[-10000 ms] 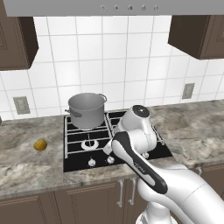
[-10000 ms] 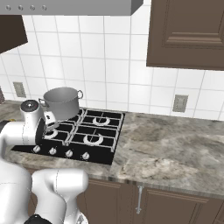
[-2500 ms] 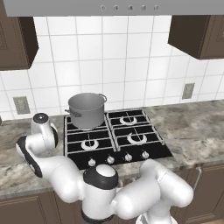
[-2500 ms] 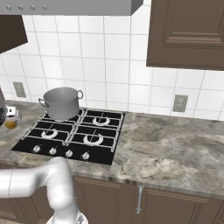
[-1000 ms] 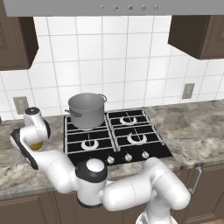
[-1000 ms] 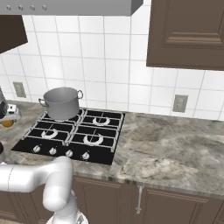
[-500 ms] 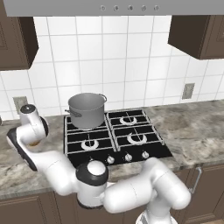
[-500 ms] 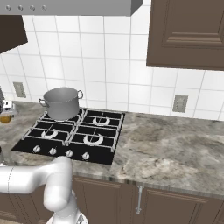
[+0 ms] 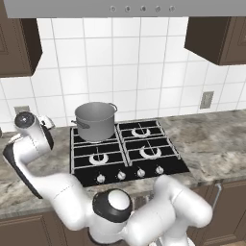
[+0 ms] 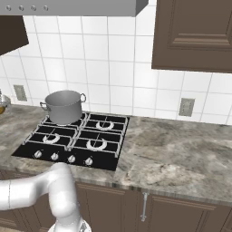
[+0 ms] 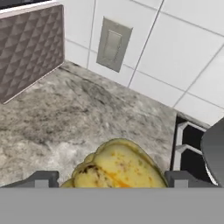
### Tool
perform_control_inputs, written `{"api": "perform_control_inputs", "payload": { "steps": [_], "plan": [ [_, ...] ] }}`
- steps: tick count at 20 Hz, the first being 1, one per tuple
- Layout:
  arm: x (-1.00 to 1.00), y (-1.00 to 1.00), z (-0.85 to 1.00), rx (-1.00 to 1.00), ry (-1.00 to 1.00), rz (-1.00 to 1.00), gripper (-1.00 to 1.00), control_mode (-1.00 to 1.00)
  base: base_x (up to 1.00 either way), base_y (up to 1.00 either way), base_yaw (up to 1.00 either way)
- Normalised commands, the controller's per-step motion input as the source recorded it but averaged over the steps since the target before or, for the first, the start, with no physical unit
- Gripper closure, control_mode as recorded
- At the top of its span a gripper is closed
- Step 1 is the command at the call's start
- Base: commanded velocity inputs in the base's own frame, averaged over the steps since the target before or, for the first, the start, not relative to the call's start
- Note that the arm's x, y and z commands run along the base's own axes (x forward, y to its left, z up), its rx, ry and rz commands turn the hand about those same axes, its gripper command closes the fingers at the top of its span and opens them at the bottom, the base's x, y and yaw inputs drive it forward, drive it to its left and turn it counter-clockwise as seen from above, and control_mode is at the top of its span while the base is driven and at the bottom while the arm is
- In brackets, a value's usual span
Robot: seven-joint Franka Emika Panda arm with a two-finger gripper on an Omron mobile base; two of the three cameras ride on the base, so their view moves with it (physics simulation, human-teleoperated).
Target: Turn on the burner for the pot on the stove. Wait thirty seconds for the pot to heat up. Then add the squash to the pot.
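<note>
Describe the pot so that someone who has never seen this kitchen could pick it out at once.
Start at the stove, the black four-burner cooktop set into the marbled grey counter below the white tiled wall. The pot stands on its back left burner. It is a tall grey metal cylinder with two small loop handles, open at the top, and the only vessel on the grates.

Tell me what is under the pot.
The pot stands on the back-left grate of the stove. Its base covers the burner beneath, so whether a flame is lit cannot be seen. The front burners show their silver rings.
</note>
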Motion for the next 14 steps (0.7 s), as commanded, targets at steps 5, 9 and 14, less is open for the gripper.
{"api": "perform_control_inputs", "payload": {
  "steps": [5,9,14],
  "plan": [
    [-0.17,-0.95,0.98,0.0,-0.2,0.0,1.0,-1.0,0.0,0.0,0.0],
    [-0.09,-1.0,0.89,0.0,-0.08,0.0,1.0,-1.0,0.0,0.0,0.0],
    [-0.01,-1.0,0.74,0.0,-0.01,-0.01,1.0,-1.0,0.0,0.0,0.0]
  ]
}}
